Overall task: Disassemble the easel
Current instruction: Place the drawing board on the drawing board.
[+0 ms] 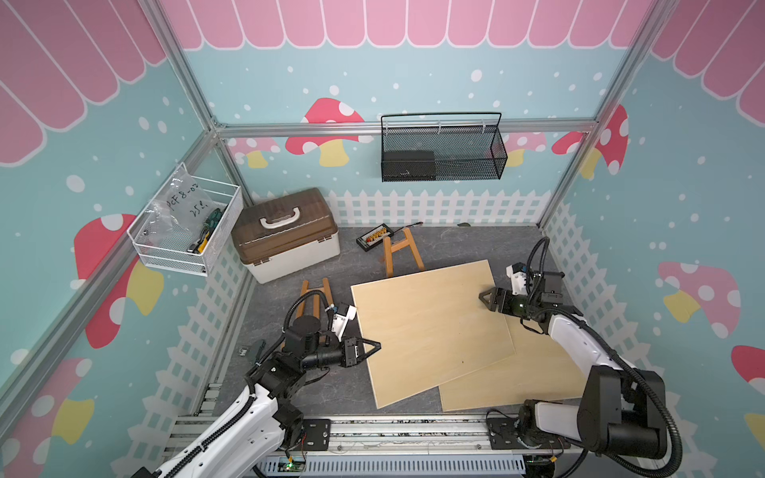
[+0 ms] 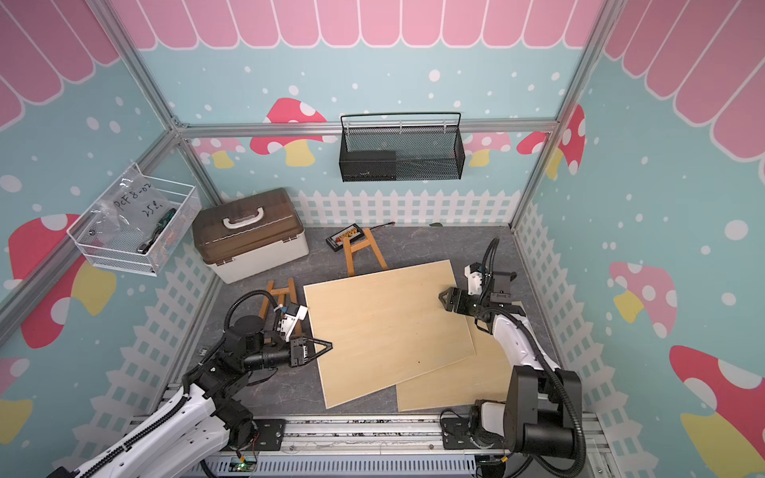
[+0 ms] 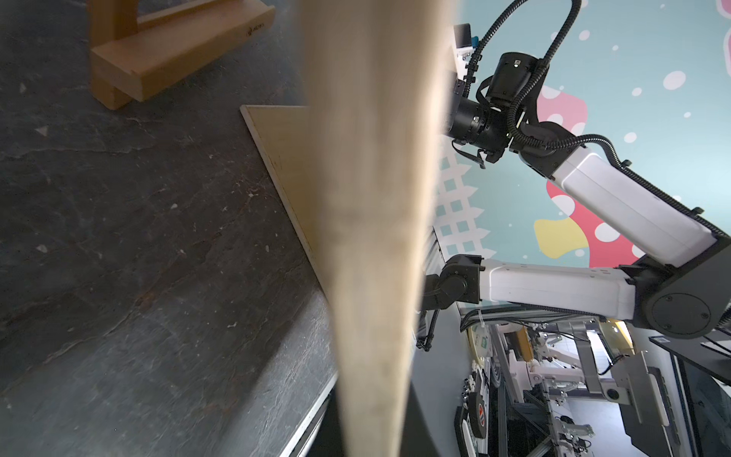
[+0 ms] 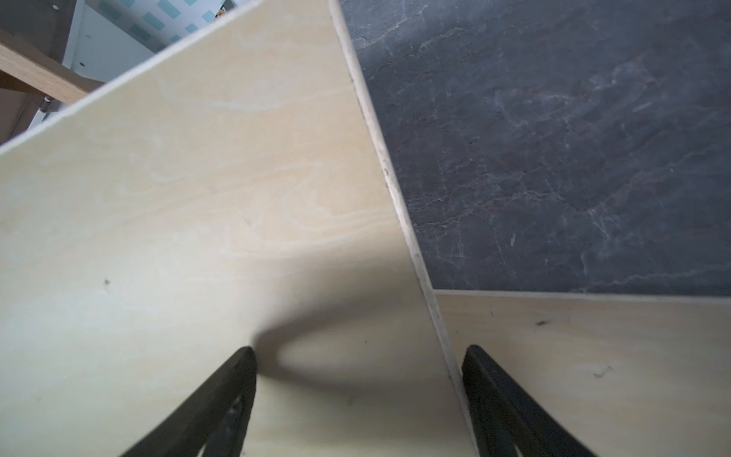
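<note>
Taking the top view as a clock face with the back wall at 12, the upper board (image 1: 426,331) fills the middle of the table (image 1: 455,244). It is a pale, thin plywood sheet with a faint grain and a few small dark marks. The left gripper (image 1: 376,345) is clamped on its edge at about 8 o'clock; in the left wrist view this edge (image 3: 372,237) stands blurred just in front of the camera. The right gripper (image 1: 482,296) is at about 2 o'clock with its jaws wide and holding nothing. In the right wrist view one of its fingers (image 4: 221,395) is over the sheet and the other is beyond the edge, above the lower board (image 4: 593,356). I think the main risk is that the sheet has only one grip, on one side. It is wide and thin, so it can sag, turn in the jaws or slip out. If it drops, it can push the lower board (image 1: 517,380), which lies partly under it toward 5 o'clock. If the right jaws close when they are not square to the edge, they can push the sheet away and not catch it. One brown wooden easel frame (image 1: 403,250) stands at 12 o'clock with its legs partly hidden by the back edge of the sheet; whether they touch I cannot tell. A second frame (image 1: 316,289) lies at 10 o'clock, partly behind the left arm, which could knock it.
</note>
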`<state>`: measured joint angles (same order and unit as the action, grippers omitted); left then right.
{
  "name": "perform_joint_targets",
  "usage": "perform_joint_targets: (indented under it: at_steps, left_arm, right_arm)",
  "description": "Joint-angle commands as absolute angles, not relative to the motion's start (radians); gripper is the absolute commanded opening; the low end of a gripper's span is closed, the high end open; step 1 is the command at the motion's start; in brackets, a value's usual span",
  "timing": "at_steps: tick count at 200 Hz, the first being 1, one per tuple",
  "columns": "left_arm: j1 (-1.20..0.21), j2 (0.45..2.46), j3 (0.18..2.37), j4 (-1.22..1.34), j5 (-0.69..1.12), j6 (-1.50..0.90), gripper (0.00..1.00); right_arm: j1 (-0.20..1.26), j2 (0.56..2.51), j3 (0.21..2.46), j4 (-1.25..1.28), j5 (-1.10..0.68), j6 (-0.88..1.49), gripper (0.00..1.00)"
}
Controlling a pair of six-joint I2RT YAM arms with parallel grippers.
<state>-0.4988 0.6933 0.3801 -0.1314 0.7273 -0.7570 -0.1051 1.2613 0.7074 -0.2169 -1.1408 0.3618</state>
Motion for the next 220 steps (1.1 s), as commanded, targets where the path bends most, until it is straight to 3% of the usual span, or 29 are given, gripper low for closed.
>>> perform_joint_targets:
  at_steps: [1, 63, 114, 220]
  left_arm:
    - [-0.512, 0.736, 0.364, -0.126, 0.672, -0.752, 0.00]
    - [-0.512, 0.812, 0.379, -0.094, 0.703, -0.768, 0.00]
    - [-0.531, 0.859, 0.384, -0.026, 0.716, -0.839, 0.00]
    - [-0.739, 1.077, 0.389, 0.193, 0.568, -0.986, 0.00]
  right_arm:
    - [-0.058, 1.186, 0.676, -0.274, -1.280, 0.477, 0.83]
    - [-0.075, 1.155, 0.777, -0.398, -0.959, 0.478, 0.87]
    - [-0.075, 1.150, 0.826, -0.385, -0.999, 0.485, 0.87]
    - [-0.072, 1.047, 0.737, -0.323, -1.074, 0.551, 0.86]
